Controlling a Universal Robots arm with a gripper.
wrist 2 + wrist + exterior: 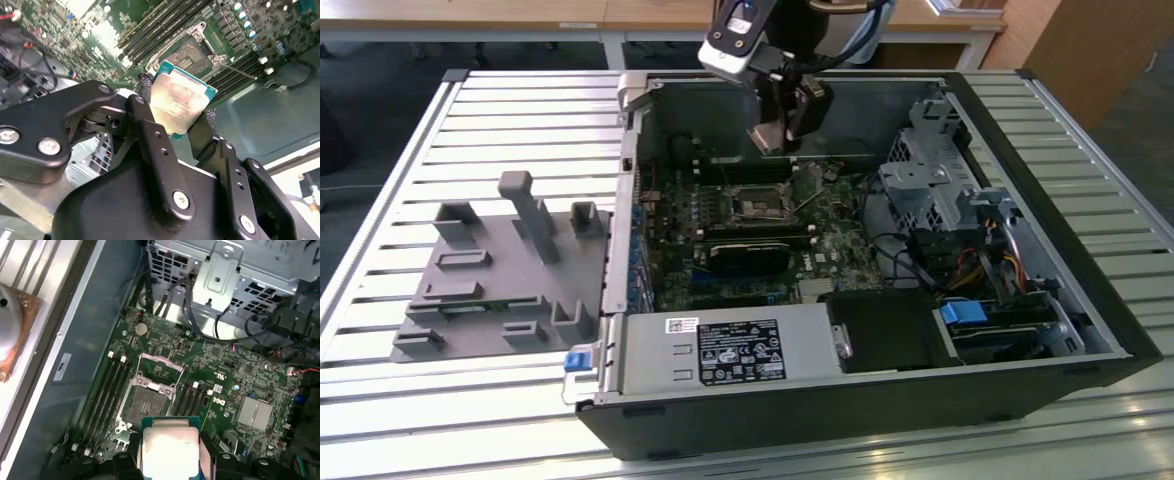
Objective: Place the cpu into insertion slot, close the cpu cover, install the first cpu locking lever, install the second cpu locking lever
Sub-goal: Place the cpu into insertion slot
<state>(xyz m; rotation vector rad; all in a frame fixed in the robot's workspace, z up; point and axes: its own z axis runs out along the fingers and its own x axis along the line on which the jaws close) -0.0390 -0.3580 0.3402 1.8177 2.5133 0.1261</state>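
Observation:
My gripper hangs over the back part of the open computer case, shut on the cpu, a flat square chip with a dull silver top and a green edge. In both wrist views the black fingers clamp two opposite sides of the cpu. Below it and a little apart lies the insertion slot, a dark square recess with a silver rim. The cpu cover, a thin silver frame, stands tilted open at the slot's side toward the drive cage. A thin wire lever lies beside the slot.
Long black memory slots flank the socket. A black card lies across the board. A silver drive cage with cables stands on the exterior view's right, a power supply in front. A grey fixture block sits on the slatted table.

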